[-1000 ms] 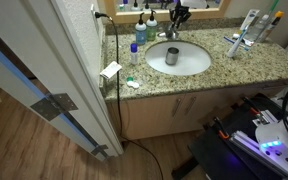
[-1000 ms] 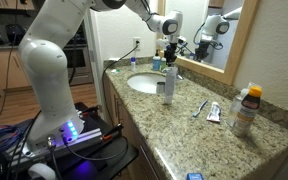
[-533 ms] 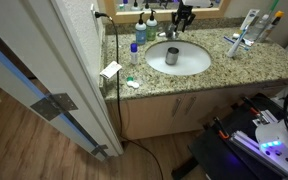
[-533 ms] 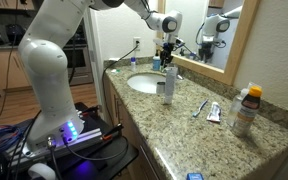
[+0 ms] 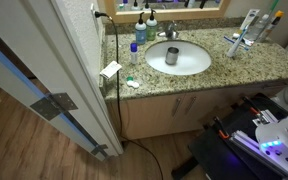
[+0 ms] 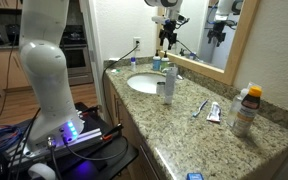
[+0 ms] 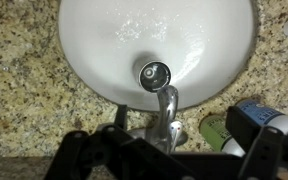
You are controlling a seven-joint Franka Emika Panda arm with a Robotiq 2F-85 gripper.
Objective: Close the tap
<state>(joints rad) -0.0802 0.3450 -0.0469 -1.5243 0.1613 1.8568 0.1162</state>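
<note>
**Chrome, stone and gloss at a bathroom vanity**

The speckled beige-and-brown granite countertop point(image 5: 239, 62) carried a polished sheen, and its grain looked mottled in the wrist view. The round white basin point(image 7: 94, 40) was smooth and glossy around a metal cup. The small chrome tap point(image 7: 168, 105) gleamed as bright polished metal, while the grey cylindrical cup point(image 5: 172, 56) showed a duller metal finish. The light cabinet front point(image 5: 174, 112) and the mirror's pale frame point(image 6: 240, 45) appeared to be wood. The brown plank floor point(image 5: 24, 140) showed wood grain with a soft shine. The robot's white arm point(image 6: 44, 60) had a smooth, glossy shell.
</note>
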